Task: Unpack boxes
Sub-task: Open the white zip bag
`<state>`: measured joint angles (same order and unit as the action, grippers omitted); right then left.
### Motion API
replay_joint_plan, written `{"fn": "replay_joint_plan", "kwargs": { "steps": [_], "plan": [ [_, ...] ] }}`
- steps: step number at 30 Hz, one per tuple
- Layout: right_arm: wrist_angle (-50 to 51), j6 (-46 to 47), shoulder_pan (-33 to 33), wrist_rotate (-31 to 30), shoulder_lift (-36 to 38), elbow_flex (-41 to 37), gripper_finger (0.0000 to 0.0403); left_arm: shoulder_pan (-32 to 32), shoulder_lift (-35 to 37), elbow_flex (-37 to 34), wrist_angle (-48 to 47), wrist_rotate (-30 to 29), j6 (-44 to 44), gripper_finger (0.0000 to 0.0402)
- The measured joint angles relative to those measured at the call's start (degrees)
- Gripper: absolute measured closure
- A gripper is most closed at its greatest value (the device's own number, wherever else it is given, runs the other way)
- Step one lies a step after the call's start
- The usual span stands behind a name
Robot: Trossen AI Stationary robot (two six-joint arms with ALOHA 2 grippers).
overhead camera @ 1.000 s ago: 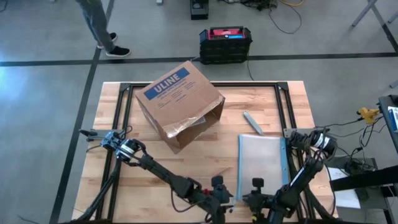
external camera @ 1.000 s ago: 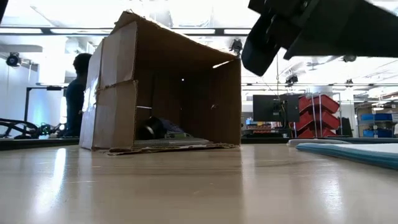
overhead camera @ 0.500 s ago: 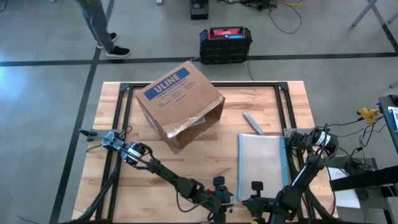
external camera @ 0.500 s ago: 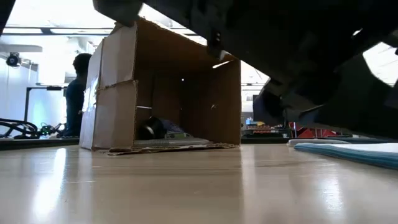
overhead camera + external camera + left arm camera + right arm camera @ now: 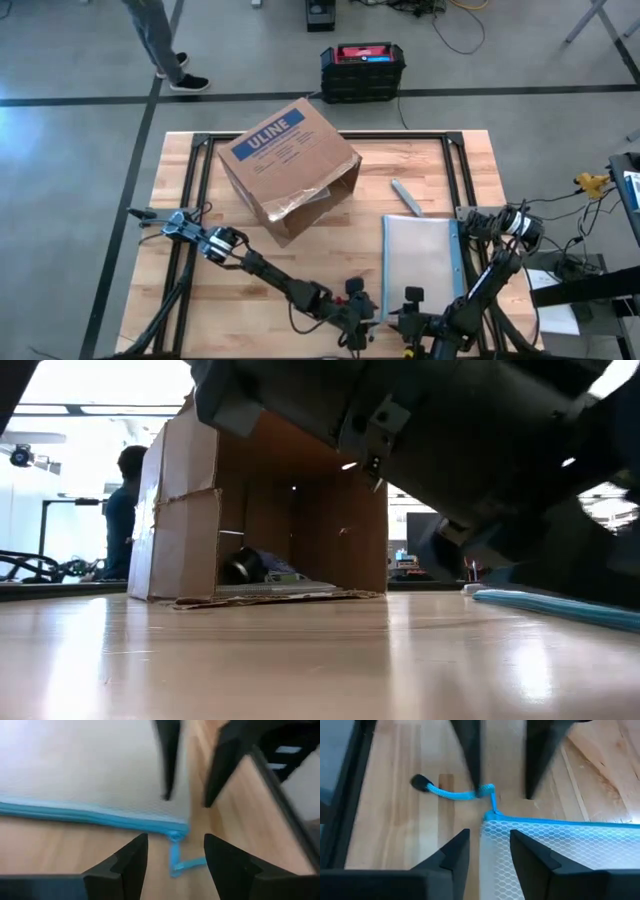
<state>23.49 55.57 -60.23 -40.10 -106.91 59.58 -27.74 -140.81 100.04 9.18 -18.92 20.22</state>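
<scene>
The brown ULINE box (image 5: 290,160) lies on its side at the table's far left. Its open end (image 5: 290,520) faces the near edge, and a dark item (image 5: 245,567) sits inside. The clear blue-edged zip pouch (image 5: 420,262) lies flat at the near right. Both grippers meet at its near left corner (image 5: 492,820). My left gripper (image 5: 175,855) is open, with the blue zipper pull (image 5: 175,860) between its fingers. My right gripper (image 5: 489,850) is open over that corner. My left gripper has one fingertip (image 5: 478,780) right at the blue pull cord (image 5: 462,795), where the cord leaves the pouch's corner. The fingers slant down from the table's left. I cannot tell whether the fingertip touches the cord, which lies slack on the table.
A grey strip (image 5: 405,197) lies on the table just beyond the pouch. On the floor past the far edge stands a black crate with a red top (image 5: 362,65), and a person (image 5: 122,510) stands at the far left. Bare wood (image 5: 250,240) lies between the box and the arms.
My left gripper has come down and moved a little toward the table's right, up to the pouch's near left corner. Its arm now fills the upper part of the low view. The box and the pouch have stayed where they were.
</scene>
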Motion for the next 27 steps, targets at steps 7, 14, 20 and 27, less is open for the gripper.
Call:
{"fn": "replay_joint_plan", "kwargs": {
  "steps": [7,14,20,27],
  "plan": [
    [-0.4,1.5,0.6,-0.5,-0.1,-0.8,0.0269,0.1,0.0,0.0,-2.1,-0.6,0.4,0.0248],
    [-0.6,1.5,0.7,-0.2,-0.1,-1.1,0.0305,0.2,-1.7,0.1,-0.9,-0.6,1.7,0.0283],
    [-1.6,0.8,0.7,0.1,-0.1,-1.8,0.0332,0.2,-3.8,0.8,1.2,-0.2,2.8,0.0326],
    [-1.7,0.8,0.8,1.3,-0.1,-2.3,0.0365,0.3,-3.5,0.7,0.5,0.4,2.0,0.0397]
  ]
}}
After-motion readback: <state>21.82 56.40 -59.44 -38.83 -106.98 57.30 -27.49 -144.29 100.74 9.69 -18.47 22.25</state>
